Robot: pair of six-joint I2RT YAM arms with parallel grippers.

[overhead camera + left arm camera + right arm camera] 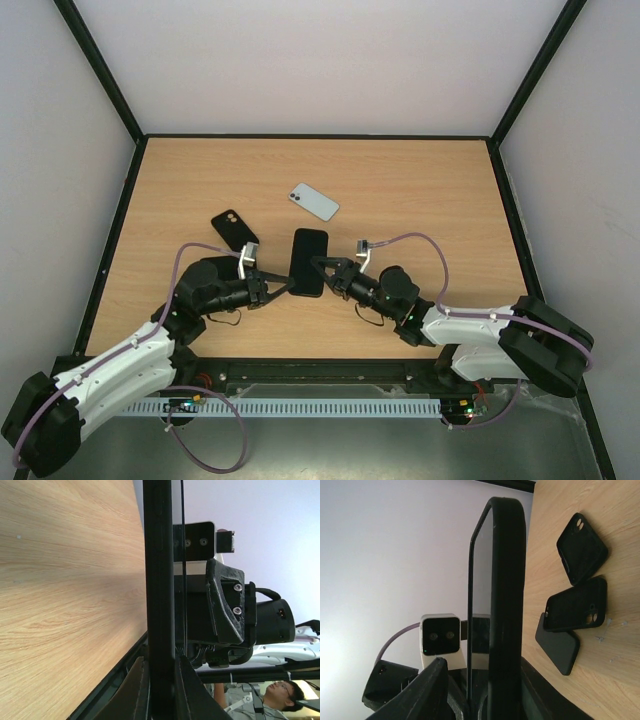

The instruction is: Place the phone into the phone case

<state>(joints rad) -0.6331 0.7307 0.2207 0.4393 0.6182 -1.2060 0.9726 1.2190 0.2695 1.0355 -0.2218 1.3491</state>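
Clamping the black phone [309,262] by one long edge, with the right end effector part open around the other, the left end effector [284,289] holds it over the mid-counter [440,190], near a phone case [235,231] and a pale phone [314,201] lying apart beyond.

The left arm [120,365] and right arm [470,325] share one construction: white link shells between black rounded joint housings, and black forward links. A purple cable [215,430] loops out from each base and runs to the wrist. The left wrist carries a white square camera module [440,636] with two dark lenses. The right wrist shows a black moulded housing [227,605] fastened by two silver screws [236,587], a black cylindrical motor body [272,620], and a dark mounting plate [195,542] with two further screws. The fingers [427,690] of the right gripper [485,695] are matte black wedges.
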